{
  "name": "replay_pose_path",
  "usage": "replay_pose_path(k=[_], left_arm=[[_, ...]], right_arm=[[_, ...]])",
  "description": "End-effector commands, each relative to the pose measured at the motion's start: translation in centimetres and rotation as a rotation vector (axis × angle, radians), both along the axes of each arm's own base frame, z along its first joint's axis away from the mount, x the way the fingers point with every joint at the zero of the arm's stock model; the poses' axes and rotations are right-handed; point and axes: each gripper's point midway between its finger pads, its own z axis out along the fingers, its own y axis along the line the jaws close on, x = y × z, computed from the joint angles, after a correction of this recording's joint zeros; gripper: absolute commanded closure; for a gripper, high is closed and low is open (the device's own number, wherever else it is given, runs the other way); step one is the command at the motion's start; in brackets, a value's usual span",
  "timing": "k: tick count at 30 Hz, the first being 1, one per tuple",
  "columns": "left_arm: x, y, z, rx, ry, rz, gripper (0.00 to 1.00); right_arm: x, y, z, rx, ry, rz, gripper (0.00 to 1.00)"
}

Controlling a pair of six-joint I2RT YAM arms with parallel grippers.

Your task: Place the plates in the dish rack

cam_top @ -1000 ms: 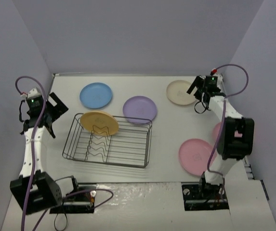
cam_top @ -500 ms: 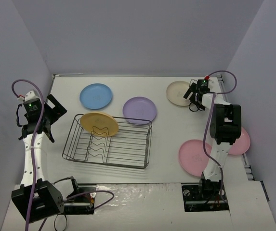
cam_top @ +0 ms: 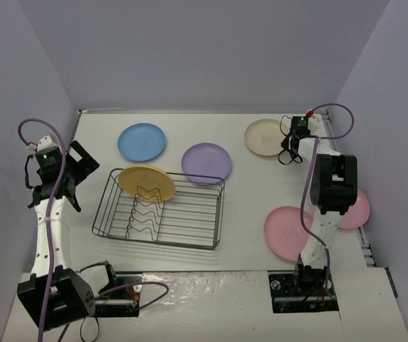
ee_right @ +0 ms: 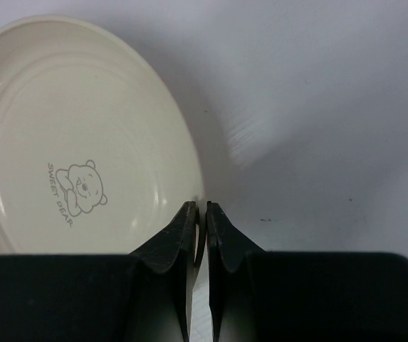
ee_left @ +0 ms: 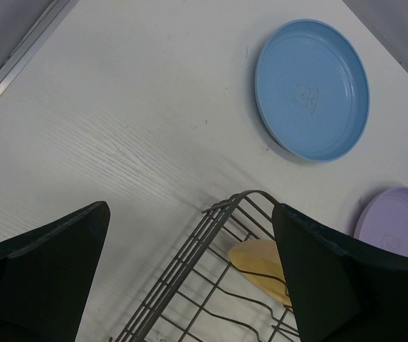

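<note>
Right fingers (ee_right: 182,242) are pinched shut on the rim of the cream plate (ee_right: 82,135), at 1 o'clock on the bench (cam_top: 246,192). Left fingers (ee_left: 47,263) are spread wide and empty, near the 9 o'clock end of the dish rack (cam_top: 159,211). A yellow-orange plate (cam_top: 147,182) leans inside it.

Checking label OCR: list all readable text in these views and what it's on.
"SWEET BEAR": on the cream plate, beside a bear drawing, right wrist view; the B could be a P.
Blue plate: centre mark, any lettering too small to read.
Purple plate, pink plate, yellow plate: nothing legible in the top view.
No other text is visible.
</note>
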Motion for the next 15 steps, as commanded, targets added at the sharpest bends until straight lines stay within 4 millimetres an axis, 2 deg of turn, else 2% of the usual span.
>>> replay_pose_path(k=[1, 4, 6, 7, 8, 9, 10, 12, 13, 14, 15], left_arm=[[0.4, 0.0, 3.7, 0.028, -0.122, -0.010, 0.03], [0.6, -0.6, 3.6, 0.012, -0.133, -0.036, 0.03], [0.9, -1.1, 3.7, -0.006, -0.146, -0.066, 0.03], [1.0, -1.3, 3.8, -0.009, -0.152, -0.075, 0.03], [1.1, -1.4, 4.0, -0.014, -0.158, -0.080, 0.03], [1.1, -1.5, 4.0, -0.018, -0.165, -0.086, 0.03], [1.1, -1.7, 4.1, -0.020, -0.172, -0.094, 0.03], [1.0, -1.7, 3.9, -0.019, -0.168, -0.096, 0.03], [0.9, -1.7, 3.8, -0.018, -0.165, -0.092, 0.03], [0.8, -1.6, 3.8, -0.016, -0.163, -0.087, 0.03], [0.8, -1.6, 3.8, -0.013, -0.162, -0.085, 0.03]], right_arm=[[0.0, -2.6, 10.4, -0.124, -0.188, -0.069, 1.00], [-1.3, -2.9, 15.5, -0.209, -0.263, -0.063, 1.00], [-2.4, -2.7, 19.7, -0.295, -0.341, -0.051, 1.00], [-2.9, -1.3, 22.8, -0.341, -0.410, -0.014, 1.00], [-3.6, 0.1, 25.1, -0.381, -0.466, 0.022, 1.00], [-4.3, 1.8, 27.5, -0.426, -0.533, 0.068, 1.00], [-5.3, 4.0, 30.8, -0.477, -0.625, 0.122, 1.00], [-7.1, 7.9, 34.2, -0.567, -0.726, 0.233, 1.00], [-8.0, 9.4, 35.1, -0.597, -0.762, 0.274, 1.00], [-9.3, 10.7, 37.5, -0.629, -0.843, 0.312, 1.00], [-10.5, 14.1, 38.4, -0.694, -0.894, 0.438, 1.00]])
